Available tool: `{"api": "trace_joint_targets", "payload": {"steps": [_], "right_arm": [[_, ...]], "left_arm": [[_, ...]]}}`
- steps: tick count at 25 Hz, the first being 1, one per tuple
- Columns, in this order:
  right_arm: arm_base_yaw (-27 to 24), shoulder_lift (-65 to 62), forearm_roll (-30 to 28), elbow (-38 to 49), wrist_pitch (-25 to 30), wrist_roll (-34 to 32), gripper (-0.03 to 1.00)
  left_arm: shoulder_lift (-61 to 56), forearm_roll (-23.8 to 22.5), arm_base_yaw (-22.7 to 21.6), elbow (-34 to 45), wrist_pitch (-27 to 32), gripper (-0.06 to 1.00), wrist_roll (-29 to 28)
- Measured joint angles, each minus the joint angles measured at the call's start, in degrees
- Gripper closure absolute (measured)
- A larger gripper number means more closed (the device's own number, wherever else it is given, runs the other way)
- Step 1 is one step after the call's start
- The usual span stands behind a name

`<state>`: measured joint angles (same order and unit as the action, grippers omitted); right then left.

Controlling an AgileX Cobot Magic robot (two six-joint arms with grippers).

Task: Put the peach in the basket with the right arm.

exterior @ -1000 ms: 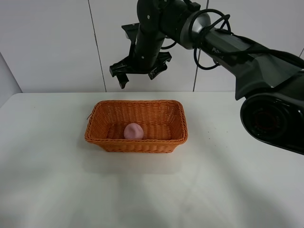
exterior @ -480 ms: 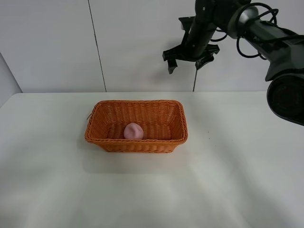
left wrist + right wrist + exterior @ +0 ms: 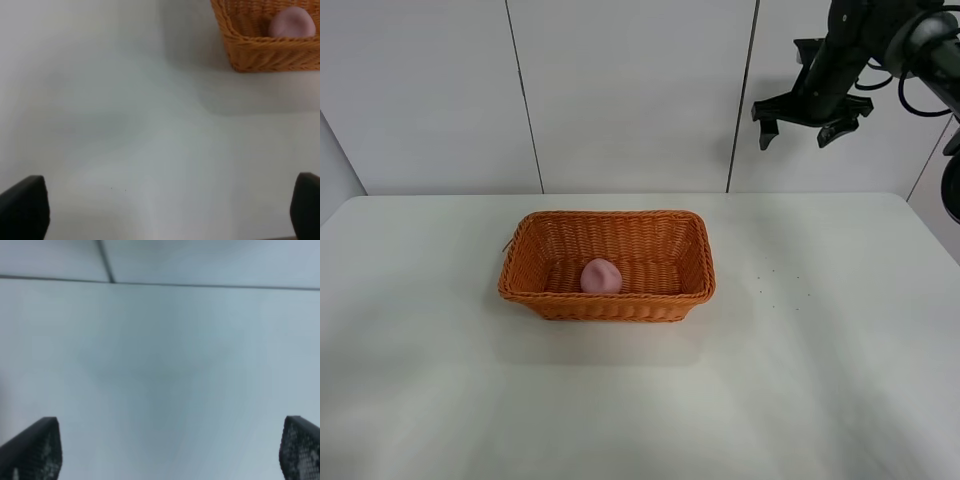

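The pale pink peach (image 3: 601,276) lies inside the orange-brown wicker basket (image 3: 607,222), near its front wall. Both also show in the left wrist view, the peach (image 3: 292,22) in the basket (image 3: 250,47). My right gripper (image 3: 810,125) hangs open and empty high at the upper right, far from the basket, on the black right arm (image 3: 910,35). In the right wrist view its fingertips (image 3: 35,447) frame only bare table and wall. My left gripper (image 3: 160,210) is open over bare table, with only its fingertips (image 3: 22,205) showing.
The white table (image 3: 800,380) stretches around the basket. A white panelled wall (image 3: 620,90) stands behind it, close behind the raised right arm. The left arm is out of the exterior view.
The right arm has swung from above the basket's back left far to the right, gripper open and empty. The peach and basket have not moved.
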<state>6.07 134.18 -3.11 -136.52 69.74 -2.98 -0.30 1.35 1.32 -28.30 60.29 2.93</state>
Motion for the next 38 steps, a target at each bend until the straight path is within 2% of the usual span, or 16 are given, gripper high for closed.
{"api": "trace_joint_targets", "payload": {"steps": [9, 16, 23, 34, 38], "right_arm": [[-2.56, -2.48, 0.0, 2.03, 0.13, 0.11, 0.3], [-2.56, -13.06, 0.33, 13.21, 0.06, 0.31, 0.3], [-2.56, -34.1, 0.67, 36.6, -0.06, 0.36, 0.3], [-2.56, -74.48, 0.97, 79.34, 0.06, 0.47, 0.3], [-2.56, -90.42, 1.09, 92.29, -2.98, 0.47, 0.3]], "left_arm": [[0.0, 0.0, 0.0, 0.0, 0.0, -0.04, 0.0], [0.0, 0.0, 0.0, 0.0, 0.0, -0.04, 0.0], [0.0, 0.0, 0.0, 0.0, 0.0, -0.04, 0.0], [0.0, 0.0, 0.0, 0.0, 0.0, -0.04, 0.0], [0.0, 0.0, 0.0, 0.0, 0.0, -0.04, 0.0]]}}
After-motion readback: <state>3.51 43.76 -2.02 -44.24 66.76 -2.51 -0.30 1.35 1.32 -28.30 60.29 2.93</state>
